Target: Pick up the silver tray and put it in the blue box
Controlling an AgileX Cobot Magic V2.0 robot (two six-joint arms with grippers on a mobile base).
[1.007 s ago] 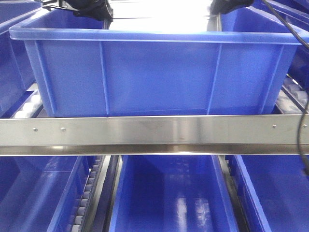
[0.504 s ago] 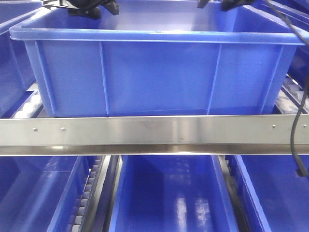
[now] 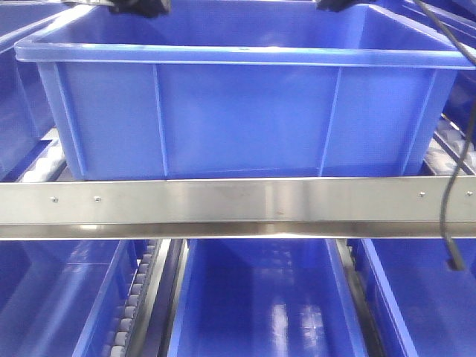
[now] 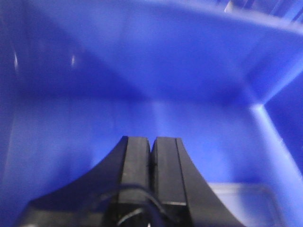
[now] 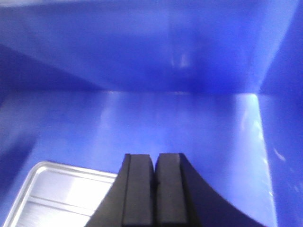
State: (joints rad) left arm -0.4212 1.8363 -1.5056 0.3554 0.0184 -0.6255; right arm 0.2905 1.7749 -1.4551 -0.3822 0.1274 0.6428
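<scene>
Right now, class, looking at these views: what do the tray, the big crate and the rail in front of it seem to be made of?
The silver tray looks like brushed metal: pale, shiny, with a pressed rim. The blue box looks like moulded plastic: uniform colour, soft gloss, vertical ribs. The rail looks like polished steel: mirror-like streaks and small screw heads.

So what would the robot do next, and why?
Probably just lift both arms up and away. The silver tray already lies flat on the floor of the blue box, and both the left gripper and the right gripper are shut on nothing above it. The job looks done, so pulling clear of the box is likely all that remains.
</scene>
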